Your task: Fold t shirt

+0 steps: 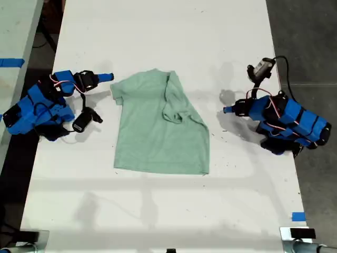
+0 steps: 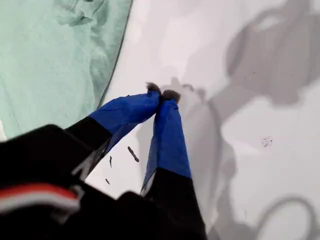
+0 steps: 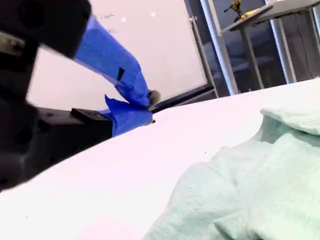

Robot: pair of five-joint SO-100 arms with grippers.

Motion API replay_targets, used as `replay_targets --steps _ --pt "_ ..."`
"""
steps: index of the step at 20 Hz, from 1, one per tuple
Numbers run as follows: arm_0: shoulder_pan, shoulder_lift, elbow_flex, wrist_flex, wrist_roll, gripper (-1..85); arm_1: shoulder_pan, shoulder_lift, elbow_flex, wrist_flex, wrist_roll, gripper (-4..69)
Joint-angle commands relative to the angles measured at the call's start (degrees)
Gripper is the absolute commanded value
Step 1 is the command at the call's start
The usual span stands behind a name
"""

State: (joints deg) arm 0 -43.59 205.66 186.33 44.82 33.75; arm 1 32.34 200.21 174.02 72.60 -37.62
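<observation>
Item 1: t shirt (image 1: 158,132), pale mint green, heathered, short-sleeved. It lies flat near the middle of the white desk (image 1: 158,31), one sleeve (image 1: 176,100) folded inward across the chest, and the hem straight toward the desk edge at the bottom of the exterior view. No label or print can be read on it.

Item 2: my first gripper (image 2: 162,95), blue-taped fingers (image 2: 167,135) closed together tip to tip, holding nothing. It rests above bare desk just beside the shirt's side edge, on the exterior view's right (image 1: 227,109).

Item 3: my second gripper (image 3: 149,102), blue-taped fingers (image 3: 112,57) nearly together at the tips, nothing between them. It sits just beside the shirt's shoulder, on the exterior view's left (image 1: 108,77).

Item 4: small dark marks (image 2: 132,154) on the desk by my first gripper.

Item 5: blue tape strips (image 1: 298,216) near the desk's corner at the exterior view's lower right. No writing legible anywhere.
</observation>
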Motion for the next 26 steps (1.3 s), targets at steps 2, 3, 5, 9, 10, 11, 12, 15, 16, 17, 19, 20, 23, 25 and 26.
replay_targets --steps 2,3,5,9,10,11,12,15,16,17,19,20,23,25,26 --pt "-0.4 0.4 2.1 0.1 -1.4 -0.3 0.4 0.7 1.9 0.4 1.5 1.2" --pt "-0.4 0.4 2.1 0.2 -1.5 -0.3 0.4 0.7 1.9 0.4 1.7 1.2" --pt "-0.4 0.4 2.1 0.3 -1.5 -0.3 0.4 0.7 1.9 0.5 1.8 1.2" --pt "-0.5 0.4 2.1 0.3 -1.5 -0.3 0.4 0.7 1.9 0.6 2.0 1.2" --pt "-0.5 0.4 2.1 0.3 -1.5 -0.3 0.4 0.7 1.9 0.6 2.1 1.2" --pt "-0.5 0.4 2.1 0.3 -1.5 -0.3 0.4 0.7 1.9 0.6 2.2 1.2" --pt "-0.5 0.4 2.1 0.3 -1.5 -0.3 0.4 0.7 1.9 0.7 2.3 1.2" --pt "-0.5 0.4 2.1 0.3 -1.5 -0.3 0.4 0.7 1.9 0.8 2.5 1.2" --pt "-0.5 0.4 2.1 0.4 -1.5 -0.3 0.4 0.7 1.9 0.8 2.5 1.2" --pt "-0.5 0.4 2.1 0.4 -1.5 -0.3 0.4 0.7 1.9 0.8 2.5 1.2" --pt "-0.5 0.4 2.1 0.4 -1.5 -0.3 0.4 0.7 1.9 0.8 2.5 1.2" --pt "-0.5 0.4 2.1 0.4 -1.5 -0.3 0.4 0.7 1.9 0.8 2.5 1.2" --pt "-0.5 0.4 2.1 0.4 -1.5 -0.3 0.4 0.7 1.9 0.8 2.6 1.2" --pt "-0.5 0.4 2.1 0.4 -1.5 -0.3 0.4 0.7 1.9 0.9 2.6 1.2" --pt "-0.5 0.4 2.1 0.4 -1.5 -0.3 0.4 0.7 1.9 0.9 2.6 1.2"
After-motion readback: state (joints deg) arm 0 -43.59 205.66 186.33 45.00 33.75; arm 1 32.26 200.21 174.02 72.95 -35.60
